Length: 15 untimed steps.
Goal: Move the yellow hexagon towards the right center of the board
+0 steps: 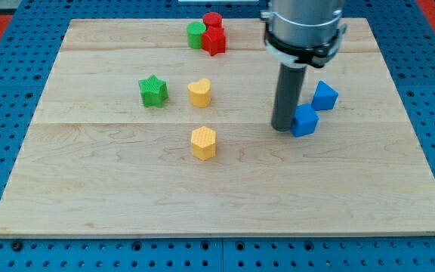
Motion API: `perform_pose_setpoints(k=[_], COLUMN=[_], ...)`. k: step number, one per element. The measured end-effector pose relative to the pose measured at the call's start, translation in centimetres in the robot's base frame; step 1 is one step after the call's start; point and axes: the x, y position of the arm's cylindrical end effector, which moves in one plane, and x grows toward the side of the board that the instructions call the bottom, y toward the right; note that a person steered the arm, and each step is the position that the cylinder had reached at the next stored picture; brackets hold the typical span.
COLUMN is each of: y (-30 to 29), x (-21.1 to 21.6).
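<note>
The yellow hexagon [203,142] lies a little left of the board's centre, toward the view's bottom. My tip [282,127] rests on the board well to the right of it, touching the left side of a blue cube [304,120]. A yellow heart [199,93] sits just above the hexagon. The rod rises from the tip to the arm at the view's top.
A second blue block [324,96] sits up and right of the blue cube. A green star [153,91] lies at the left. A green round block [196,35], a red cylinder [213,20] and a red star [214,41] cluster at the top. The wooden board [89,189] sits on blue pegboard.
</note>
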Motion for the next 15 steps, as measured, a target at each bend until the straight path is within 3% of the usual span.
perform_pose_setpoints(k=[2,4,5,6,8,9,10,13,15], y=[4.8,-3.5,-11.9,-17.2,-14.8,-13.7,-19.1,-13.4,-0.1], x=[0.7,6.6,6.4,4.1,-4.1,-4.8,-2.5,1.2,0.2])
